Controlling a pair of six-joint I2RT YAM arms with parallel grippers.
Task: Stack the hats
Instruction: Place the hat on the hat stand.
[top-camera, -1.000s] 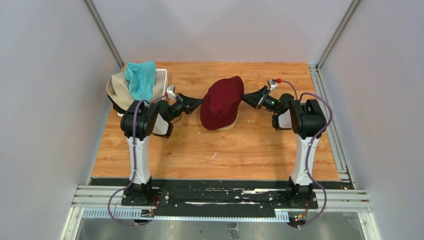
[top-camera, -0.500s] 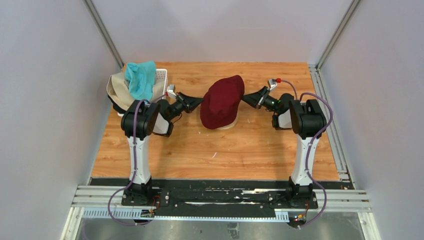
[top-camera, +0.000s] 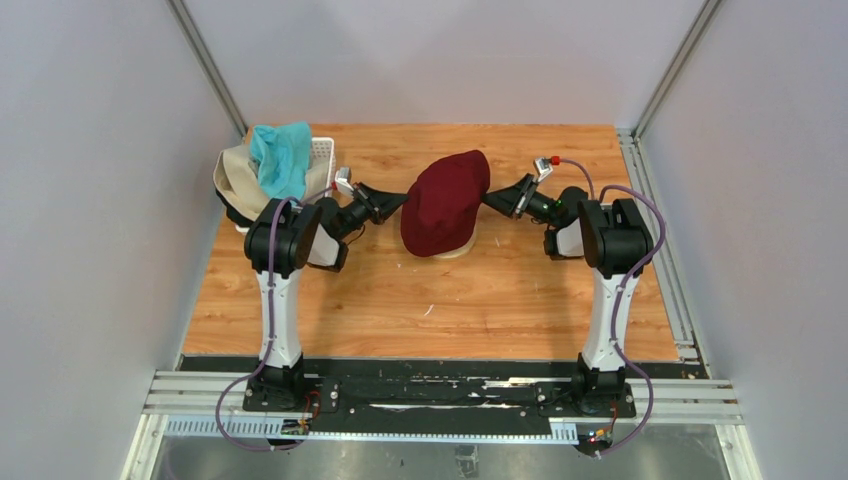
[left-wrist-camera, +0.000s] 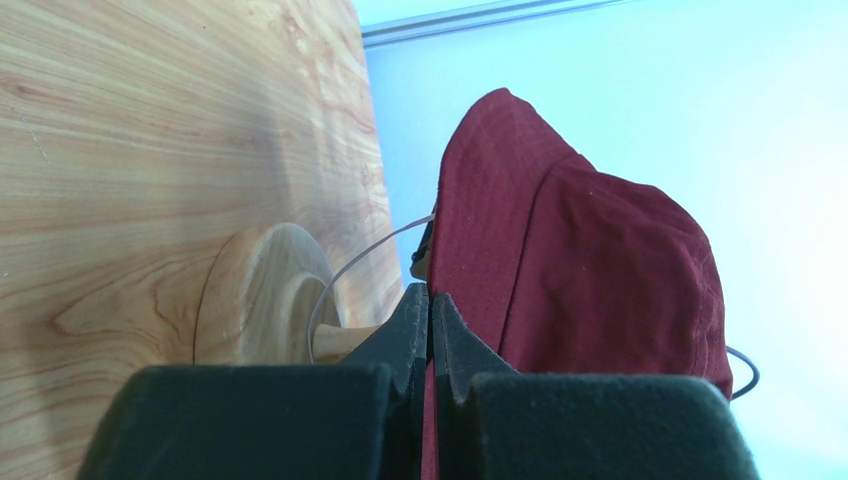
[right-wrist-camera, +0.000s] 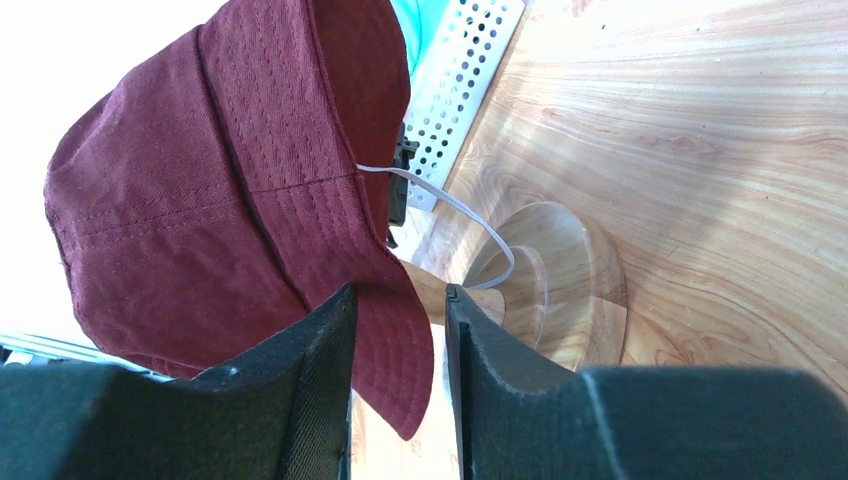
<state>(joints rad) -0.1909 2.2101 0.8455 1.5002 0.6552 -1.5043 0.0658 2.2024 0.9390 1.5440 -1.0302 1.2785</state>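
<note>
Since the right gripper (right-wrist-camera: 398, 295) is still partly open, the maroon hat (top-camera: 443, 203) is pinched only by the left gripper (left-wrist-camera: 430, 300), at its left edge; seating on the stand (right-wrist-camera: 560, 270) is judged close.

Wooden tabletop (top-camera: 400, 300), pale grey walls (top-camera: 90, 200) (metal-framed corners)

Three camera views were provided. The top external view was taken from above and behind the arm bases (top-camera: 275, 380), aimed down and forward, with the maroon hat (top-camera: 444, 203) seen from far off near mid-frame. The left wrist view was taken very close on the hat's left side, low and aimed rightward across it. The right wrist view was taken very close on the hat's right side, aimed leftward. The hat and the wooden stand (left-wrist-camera: 262, 295) beneath it were shared by all three views.
</note>
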